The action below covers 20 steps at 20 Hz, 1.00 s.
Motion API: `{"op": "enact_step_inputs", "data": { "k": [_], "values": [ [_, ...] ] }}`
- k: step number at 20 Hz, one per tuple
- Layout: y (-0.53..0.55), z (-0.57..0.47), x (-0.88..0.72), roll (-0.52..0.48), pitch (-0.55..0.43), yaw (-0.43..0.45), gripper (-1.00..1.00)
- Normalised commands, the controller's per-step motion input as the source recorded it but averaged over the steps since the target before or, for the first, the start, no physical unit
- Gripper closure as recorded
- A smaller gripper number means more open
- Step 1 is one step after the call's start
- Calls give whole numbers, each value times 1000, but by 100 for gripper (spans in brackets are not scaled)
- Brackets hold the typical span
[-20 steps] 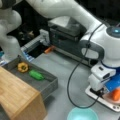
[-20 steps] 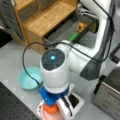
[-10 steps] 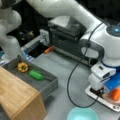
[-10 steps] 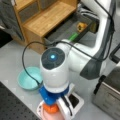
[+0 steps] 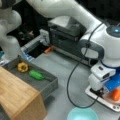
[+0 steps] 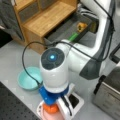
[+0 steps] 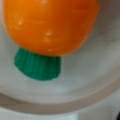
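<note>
Low over white plate [image 5: 100, 98] at front view's bottom right: gripper [image 5: 106, 91], wrist just above carrot [image 5: 115, 94]. Carrot [image 7: 50, 25] fills wrist view, green top [image 7: 37, 66] toward its bottom, lying on plate [image 7: 87, 82]. Fingers hidden behind arm body; spread or pinching, cannot tell. Teal bowl [image 6: 28, 78] beside plate on bench [image 5: 65, 70]. Grey tray [image 5: 47, 83] well apart, holding yellow pepper [image 5: 22, 67] and green vegetable [image 5: 36, 74].
</note>
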Motion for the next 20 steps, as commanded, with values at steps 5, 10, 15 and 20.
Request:
{"op": "enact_step_inputs", "data": {
  "k": [5,10,15,20],
  "values": [
    [-176,17,454,-60,102,106,-100],
    [-92,74,477,-102,144,67,-100],
    [30,149,497,-167,203,21,-100],
    [66,143,439,-190,230,3,-100]
  ]
}}
